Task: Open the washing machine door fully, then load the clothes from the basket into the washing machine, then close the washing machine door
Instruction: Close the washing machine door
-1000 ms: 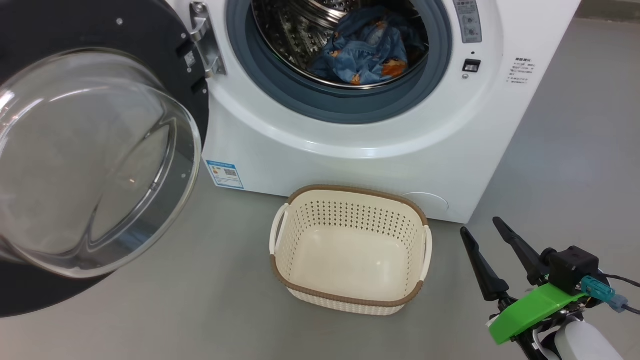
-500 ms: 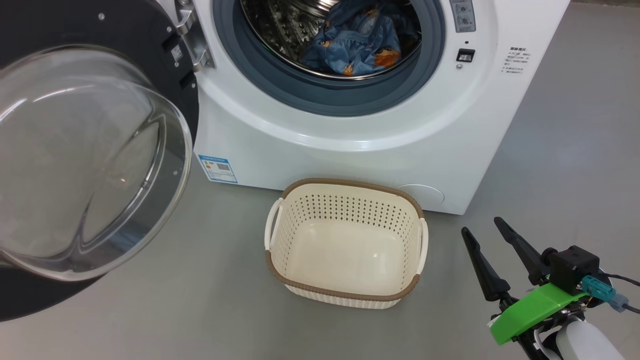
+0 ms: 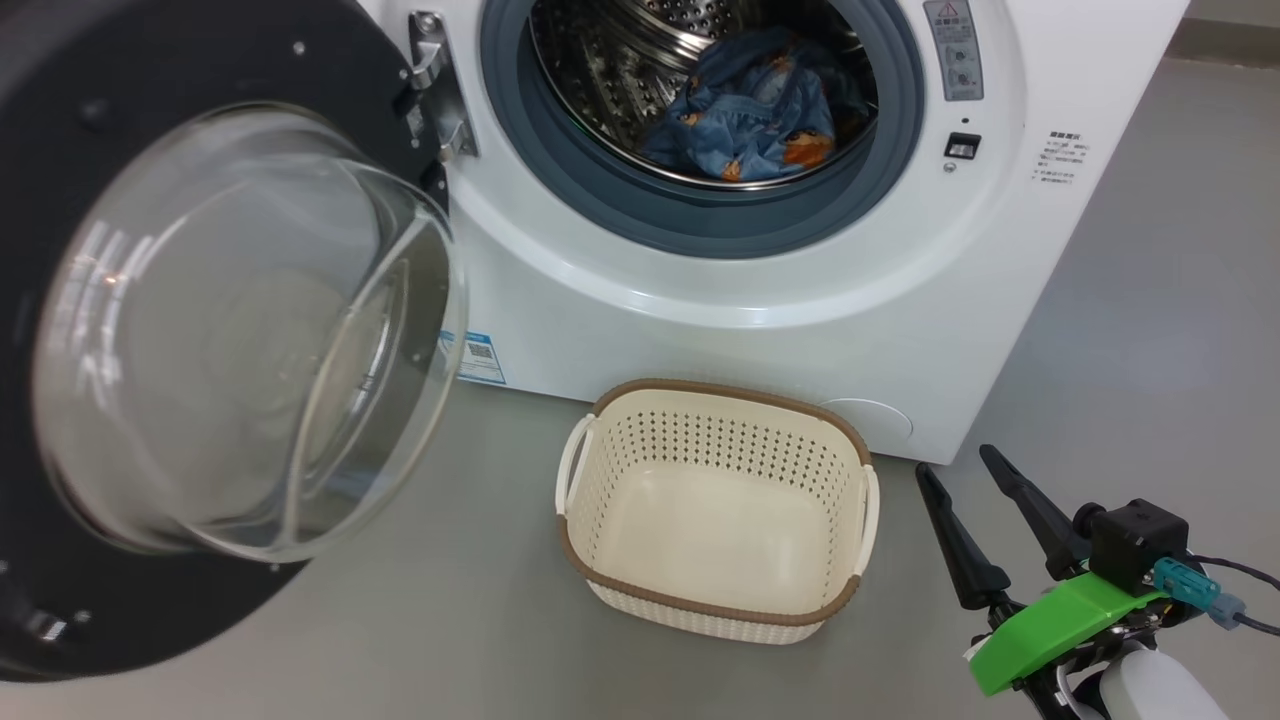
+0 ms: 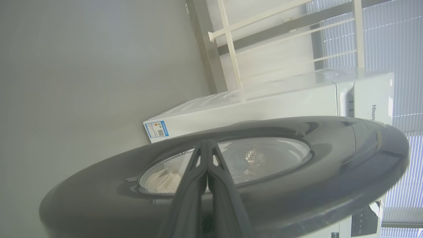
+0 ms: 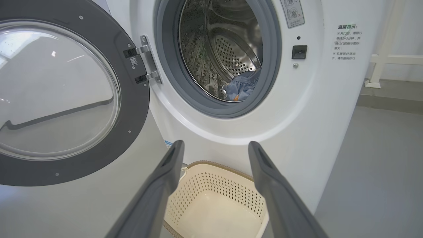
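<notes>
The left gripper (image 4: 207, 142), fingers pressed together, points at the outer face of the washing machine door (image 4: 330, 172) just ahead of its tips; I cannot tell if they touch. The door looks heavy, rigid and slick, so it is better pushed on the black ring far from the hinge (image 3: 440, 120) than on the glass. The head view shows its inner side instead. Rightward, the clothes (image 3: 750, 125) lie in the drum (image 3: 620, 80), well beyond the right gripper (image 3: 952, 460), which is spread wide beside the empty basket (image 3: 720, 386).
</notes>
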